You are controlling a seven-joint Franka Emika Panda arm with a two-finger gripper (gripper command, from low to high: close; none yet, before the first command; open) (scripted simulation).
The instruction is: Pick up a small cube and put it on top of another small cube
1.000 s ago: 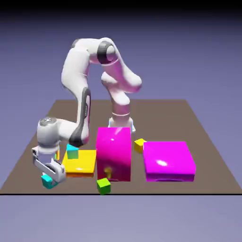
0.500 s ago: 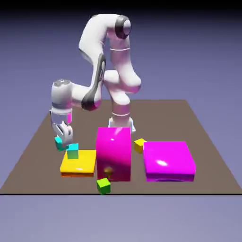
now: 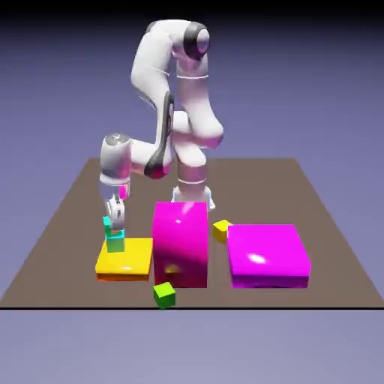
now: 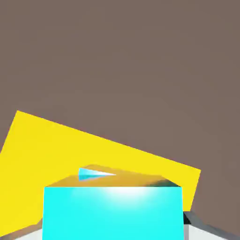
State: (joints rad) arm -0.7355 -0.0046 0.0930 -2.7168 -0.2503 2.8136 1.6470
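Green is the nearest small cube (image 3: pixel 164 295), turned a little on the table (image 3: pixel 262 187). Behind it, to the exterior view's left, lies the flat yellow block (image 3: pixel 125 262). The upright magenta block (image 3: pixel 181 244) stands in the middle, and the flat magenta block (image 3: pixel 268 255) lies at the exterior view's right.

The other cyan cube (image 3: pixel 115 244) appears to rest on the far left part of the flat yellow block, with one face toward the near side. The upper cyan cube (image 3: pixel 108 226) is directly over it, a little to the left; if the two touch, I cannot tell. It has about equal sides, so I see no long axis. In the hand view its upper edge runs straight across, from finger to finger, while the edges of the yellow block run slanted.

The gripper (image 3: pixel 114 225) points down, with the upper cube between its two fingers. The fingers stand about as wide apart as this cube, but whether they press it or are loose, I cannot tell, because the cube hides their inner sides.

Farther away, the small yellow cube (image 3: pixel 222 230) sits between the magenta blocks, on their far side. The white arm (image 3: pixel 150 71) rises behind, from its base (image 3: pixel 193 199) at the far side.
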